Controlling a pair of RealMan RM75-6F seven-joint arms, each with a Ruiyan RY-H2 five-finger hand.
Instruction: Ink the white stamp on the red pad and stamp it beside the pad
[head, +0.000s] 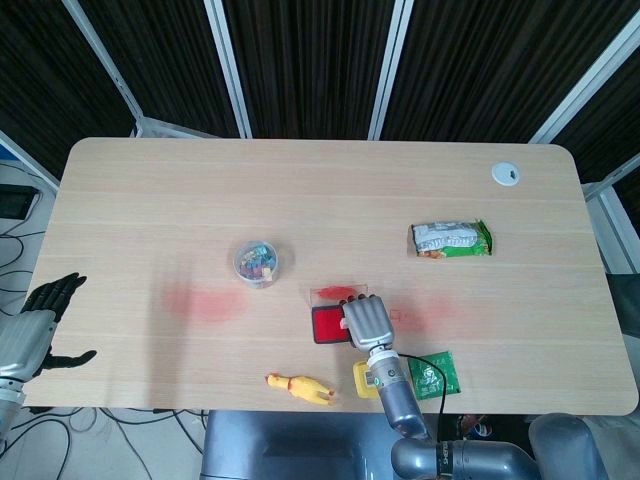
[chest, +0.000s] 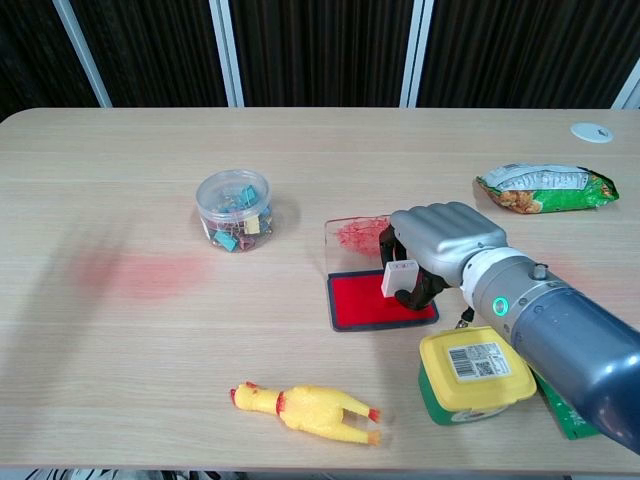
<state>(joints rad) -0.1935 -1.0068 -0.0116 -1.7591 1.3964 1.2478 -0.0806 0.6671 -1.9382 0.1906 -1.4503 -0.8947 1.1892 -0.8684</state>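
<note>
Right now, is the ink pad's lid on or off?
Off. The red pad lies bare under the white stamp held by the right hand, and the clear lid lies flat behind it.

You're working at a pale wood-grain counter (head: 330, 190) with rounded corners, lit evenly from above, and it carries faint reddish smudges (head: 205, 303) on its left half. A white round cable grommet (head: 506, 174) sits near its far right corner. Behind it you have a wall of dark ribbed panels (head: 300, 60) split by slanting white-grey frame bars (head: 225, 65). On the floor to the left, black cables (head: 15, 235) trail over pale tiles
</note>
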